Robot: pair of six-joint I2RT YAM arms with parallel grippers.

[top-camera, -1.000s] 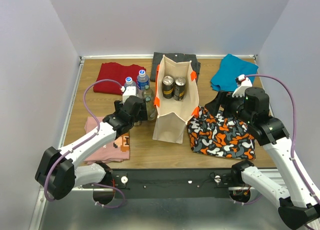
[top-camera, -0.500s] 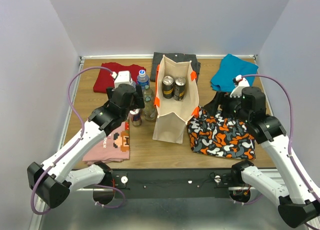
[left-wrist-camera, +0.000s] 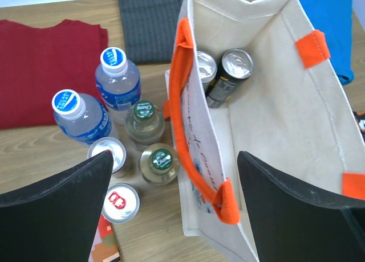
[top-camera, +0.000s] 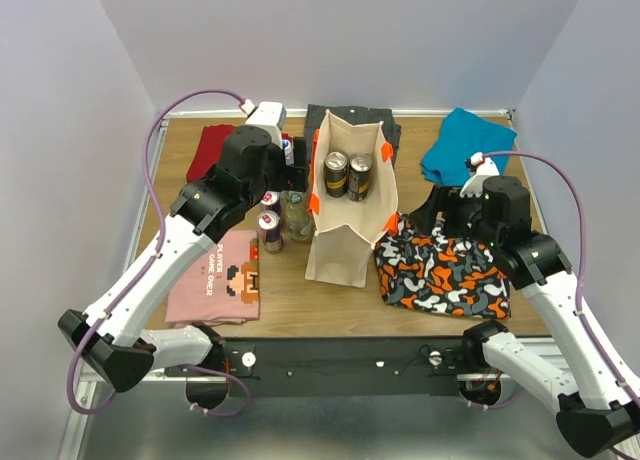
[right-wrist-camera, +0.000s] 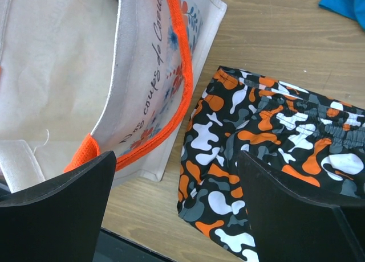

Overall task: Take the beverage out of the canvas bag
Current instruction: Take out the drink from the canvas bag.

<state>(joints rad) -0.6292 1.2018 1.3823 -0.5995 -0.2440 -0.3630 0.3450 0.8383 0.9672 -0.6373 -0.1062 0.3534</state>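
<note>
- The canvas bag (top-camera: pixel 345 205) is stood mid-table, with two cans (left-wrist-camera: pixel 228 74) inside at its far end.
- The left gripper (left-wrist-camera: pixel 174 159) is held spread and empty over the bag's left wall; the right gripper (right-wrist-camera: pixel 177 159), likewise spread and empty, is held to the bag's right.
- The limp cloth wall or the orange handle (left-wrist-camera: pixel 182 102) could be snagged on the way in, and the bag tipped.
- The smooth, round metal cans could be let slip.

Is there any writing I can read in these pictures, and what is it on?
"coups de Cour..." on the side of the canvas bag, ending at the orange strap.
"GAME OVER", probably, on the pink T-shirt; small and blurred.
Print on the bottle caps and cans: too small to read.
</note>
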